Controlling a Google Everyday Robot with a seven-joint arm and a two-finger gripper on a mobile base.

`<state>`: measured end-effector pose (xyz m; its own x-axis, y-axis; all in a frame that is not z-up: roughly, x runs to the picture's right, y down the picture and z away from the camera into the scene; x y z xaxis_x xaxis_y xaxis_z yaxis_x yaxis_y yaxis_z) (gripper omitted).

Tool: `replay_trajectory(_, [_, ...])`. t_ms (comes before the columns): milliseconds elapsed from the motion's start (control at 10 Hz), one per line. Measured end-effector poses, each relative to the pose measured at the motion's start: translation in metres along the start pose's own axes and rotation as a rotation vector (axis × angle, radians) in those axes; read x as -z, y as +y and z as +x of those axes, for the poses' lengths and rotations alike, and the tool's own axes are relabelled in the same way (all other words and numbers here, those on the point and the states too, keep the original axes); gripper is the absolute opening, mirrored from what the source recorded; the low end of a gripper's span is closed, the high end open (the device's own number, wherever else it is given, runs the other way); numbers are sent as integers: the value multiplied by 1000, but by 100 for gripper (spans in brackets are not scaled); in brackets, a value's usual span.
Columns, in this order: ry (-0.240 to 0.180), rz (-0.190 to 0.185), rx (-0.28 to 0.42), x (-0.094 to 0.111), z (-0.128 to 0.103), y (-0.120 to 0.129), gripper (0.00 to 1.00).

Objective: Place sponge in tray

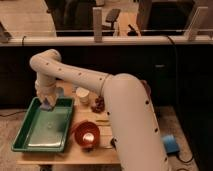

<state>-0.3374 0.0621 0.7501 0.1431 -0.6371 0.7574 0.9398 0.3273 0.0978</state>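
Note:
The green tray (42, 129) lies on the left part of the wooden table (75, 158). My gripper (47, 102) hangs at the end of the white arm, over the tray's far end. It is shut on the small blue sponge (48, 106), which peeks out below the fingers and sits well above the tray floor. The wrist hides most of the sponge.
A red-orange bowl (86, 134) stands right of the tray at the table's front. A white cup (82, 95) and a dark reddish cluster (99, 104) sit further back. The arm's big white link covers the table's right side. A blue object (170, 144) lies on the floor.

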Motion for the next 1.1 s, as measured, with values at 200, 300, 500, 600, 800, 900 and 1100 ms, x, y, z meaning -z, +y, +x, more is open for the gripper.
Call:
replay_trajectory(200, [-24,-10,51,-3,-14,-5,2])
replay_trajectory(300, [-40,-14,71,-5,-21,-7,2])
replay_trajectory(500, [-60,-26,94,-8,-28,-9,2])
replay_trajectory(600, [-71,-33,106,-9,-32,-10,2])
replay_trajectory(800, [-84,-46,127,-12,-38,-12,2])
replay_trajectory(900, [-88,-52,134,-13,-40,-13,2])
replay_trajectory(1100, [-93,-59,140,-15,-43,-12,2])
